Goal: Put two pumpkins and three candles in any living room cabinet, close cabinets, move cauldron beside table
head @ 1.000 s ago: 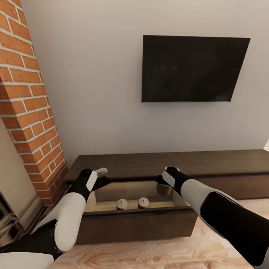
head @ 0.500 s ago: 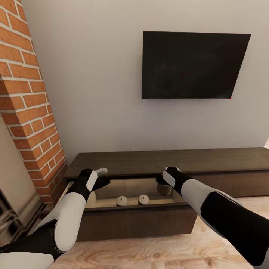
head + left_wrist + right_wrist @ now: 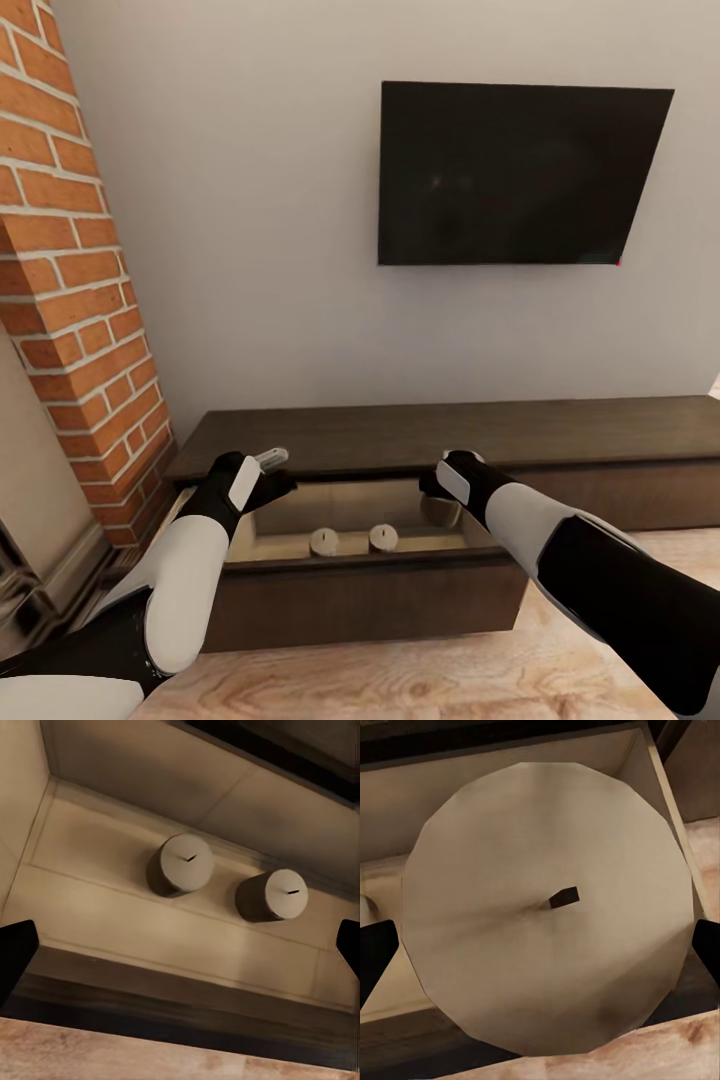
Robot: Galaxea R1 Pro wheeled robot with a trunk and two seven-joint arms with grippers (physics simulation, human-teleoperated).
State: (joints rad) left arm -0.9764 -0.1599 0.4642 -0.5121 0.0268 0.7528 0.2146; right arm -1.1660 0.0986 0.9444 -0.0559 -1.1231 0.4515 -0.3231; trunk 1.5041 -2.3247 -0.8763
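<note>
Grey wall (image 3: 250, 250), a dark television (image 3: 520, 175) at one o'clock and a brick column (image 3: 70, 260) at nine o'clock framed the low brown cabinet (image 3: 450, 435), whose drawer (image 3: 360, 600) stood pulled out at six o'clock. Two candles (image 3: 325, 541) sat side by side on its pale floor. The right gripper (image 3: 440, 500) hung over the drawer's right end, clamped on the third candle (image 3: 547, 907), its wick upward. The left gripper (image 3: 272, 468) hovered spread and empty at the left end. As I judged it, the candle should go straight down, upright, apart from the other two, and be let go only once it rested on the drawer floor.
</note>
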